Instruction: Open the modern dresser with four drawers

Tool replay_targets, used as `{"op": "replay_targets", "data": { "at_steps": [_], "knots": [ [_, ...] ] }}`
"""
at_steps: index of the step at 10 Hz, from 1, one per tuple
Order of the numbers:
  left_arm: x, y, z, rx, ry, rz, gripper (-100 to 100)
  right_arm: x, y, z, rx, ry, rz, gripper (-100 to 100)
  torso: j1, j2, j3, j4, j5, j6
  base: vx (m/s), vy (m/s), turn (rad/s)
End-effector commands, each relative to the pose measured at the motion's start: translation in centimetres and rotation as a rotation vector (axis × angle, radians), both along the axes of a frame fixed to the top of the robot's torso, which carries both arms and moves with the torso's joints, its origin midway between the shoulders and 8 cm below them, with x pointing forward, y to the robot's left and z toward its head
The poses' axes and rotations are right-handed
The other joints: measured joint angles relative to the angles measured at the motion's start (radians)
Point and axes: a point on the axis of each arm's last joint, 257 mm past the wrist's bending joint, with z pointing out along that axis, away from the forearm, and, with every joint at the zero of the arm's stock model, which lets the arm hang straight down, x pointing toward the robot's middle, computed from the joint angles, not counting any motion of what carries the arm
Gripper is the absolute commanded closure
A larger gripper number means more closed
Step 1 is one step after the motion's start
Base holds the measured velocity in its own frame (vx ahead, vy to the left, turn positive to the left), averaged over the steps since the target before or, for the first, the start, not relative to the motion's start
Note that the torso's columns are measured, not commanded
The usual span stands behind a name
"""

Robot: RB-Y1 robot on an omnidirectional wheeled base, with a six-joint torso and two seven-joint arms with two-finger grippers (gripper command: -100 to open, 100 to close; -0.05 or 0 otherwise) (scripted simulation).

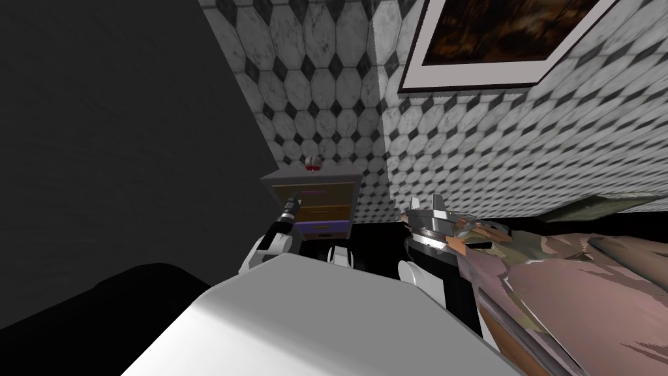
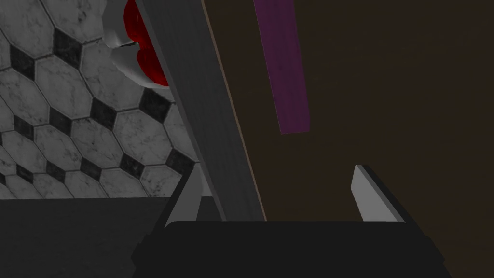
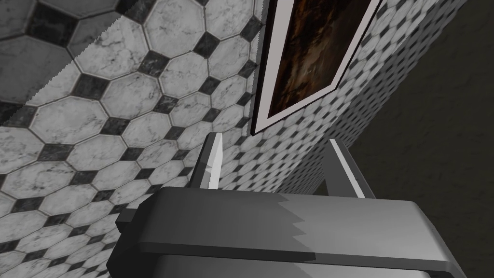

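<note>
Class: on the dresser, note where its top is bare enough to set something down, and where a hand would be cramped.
The dresser top is bare on either side of the red-and-white ornament. Crowded: the top drawer's end, where the open left gripper straddles the grey frame beside the purple handle.

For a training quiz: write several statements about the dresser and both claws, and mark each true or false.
The left claw is open. True.
The left claw grips the purple handle. False: the handle lies ahead of it, ungripped.
A red and white ornament stands on the dresser. True.
The right claw is shut on a drawer. False: it is open and holds nothing, beside the bed.
</note>
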Motion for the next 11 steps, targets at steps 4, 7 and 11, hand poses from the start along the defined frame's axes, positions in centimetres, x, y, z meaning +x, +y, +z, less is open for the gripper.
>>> {"op": "replay_targets", "data": {
  "at_steps": [4,7,11],
  "knots": [
    [0.5,0.6,-3.3,-0.008,0.119,0.010,-100,0.0,0.0,0.0,0.000,0.000,0.000,0,0.000,0.000,0.000,0.000,0.000,0.000,0.056,-0.028,-0.007],
    [0.3,0.4,-2.7,-0.007,0.108,0.010,-100,0.0,0.0,0.0,0.000,0.000,0.000,0,0.001,-0.002,-0.001,0.000,0.000,0.000,0.059,-0.001,-0.006],
    [-0.2,0.1,-2.2,-0.006,0.106,0.003,100,0.0,0.0,0.0,0.000,0.000,0.000,0,0.001,0.004,0.002,0.000,0.001,0.000,-0.109,-0.017,0.016]
  ]
}}
